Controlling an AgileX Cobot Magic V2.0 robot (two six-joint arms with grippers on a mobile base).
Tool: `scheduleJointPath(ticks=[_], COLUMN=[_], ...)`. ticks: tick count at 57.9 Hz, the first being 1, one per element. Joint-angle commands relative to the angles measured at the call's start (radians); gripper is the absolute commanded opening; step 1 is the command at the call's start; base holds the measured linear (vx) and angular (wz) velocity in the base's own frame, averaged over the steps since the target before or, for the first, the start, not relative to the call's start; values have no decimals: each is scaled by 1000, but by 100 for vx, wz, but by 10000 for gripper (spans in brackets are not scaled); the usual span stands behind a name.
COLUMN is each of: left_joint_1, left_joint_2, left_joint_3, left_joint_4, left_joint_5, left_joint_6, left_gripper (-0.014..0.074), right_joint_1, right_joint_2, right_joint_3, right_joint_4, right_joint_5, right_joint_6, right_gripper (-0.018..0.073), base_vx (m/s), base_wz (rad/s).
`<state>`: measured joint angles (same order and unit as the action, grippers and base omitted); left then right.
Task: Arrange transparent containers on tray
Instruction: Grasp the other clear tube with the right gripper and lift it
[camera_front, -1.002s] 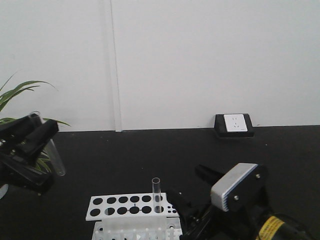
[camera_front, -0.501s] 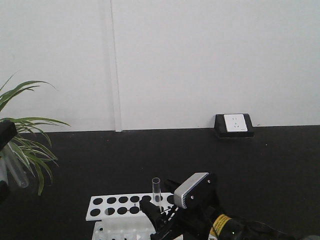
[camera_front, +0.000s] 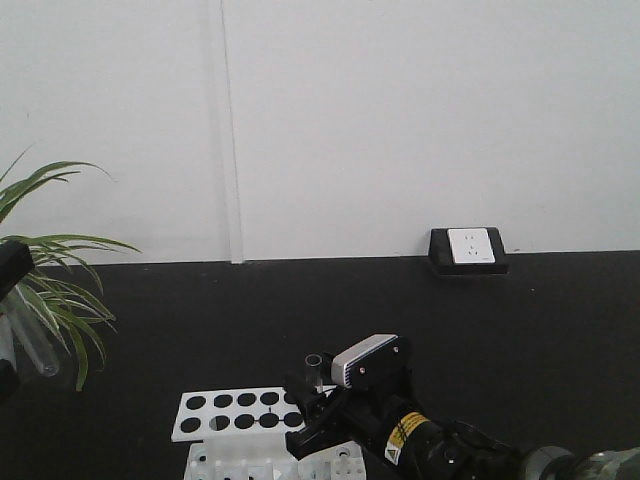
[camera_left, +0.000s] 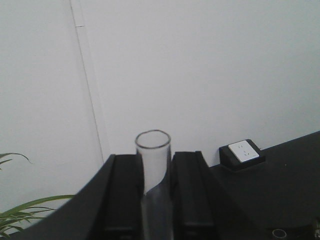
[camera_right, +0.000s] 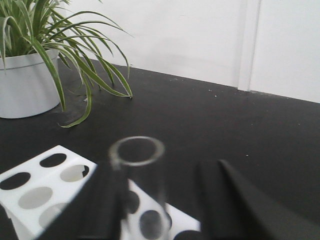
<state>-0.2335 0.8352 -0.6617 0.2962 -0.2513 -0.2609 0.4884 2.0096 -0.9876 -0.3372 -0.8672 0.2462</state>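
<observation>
One clear test tube (camera_left: 152, 150) stands upright between the black fingers of my left gripper (camera_left: 154, 167), which is shut on it. In the front view this tube (camera_front: 30, 345) hangs at the far left edge. The second test tube (camera_front: 313, 366) stands in a hole of the white holed rack (camera_front: 230, 412). My right gripper (camera_front: 305, 408) is open with its fingers on either side of that tube (camera_right: 137, 152). The left finger (camera_right: 107, 200) is against the glass and the right finger (camera_right: 220, 200) stands apart. The yellow tray is out of view.
A potted plant (camera_front: 50, 290) with long leaves stands at the left, its white pot (camera_right: 27, 82) on the black tabletop. A black box with a white socket (camera_front: 468, 250) sits against the back wall. The rack (camera_right: 45, 185) has several unfilled holes.
My right gripper has moved left and back until it straddles the tube in the rack. My left gripper carried its tube left to the frame edge, then stayed still.
</observation>
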Motion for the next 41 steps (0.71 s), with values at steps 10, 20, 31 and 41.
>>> scheduleJointPath(ticks=[10, 20, 31, 41], left_joint_1=[-5, -5, -5, -5], left_joint_2=[-13, -13, -13, -15], left_joint_3=[-30, -30, -30, -30], left_joint_4=[-16, -16, -15, -9], left_joint_5=[-52, 9, 123, 251], left_joint_6=[-8, -8, -7, -3], left_gripper=[-6, -6, -6, -6], right_joint_1=[0, 0, 0, 1], right_joint_2=[-122, -301, -583, -836], right_joint_3=[-39, -71, -69, -66], right_joint_4=[-43, -72, -74, -75], right_joint_5=[-41, 180, 488, 905], right_joint_6=[20, 50, 149, 184], right_gripper=[-14, -13, -13, -13], base_vx=[0, 0, 0, 0], base_wz=[0, 0, 0, 0])
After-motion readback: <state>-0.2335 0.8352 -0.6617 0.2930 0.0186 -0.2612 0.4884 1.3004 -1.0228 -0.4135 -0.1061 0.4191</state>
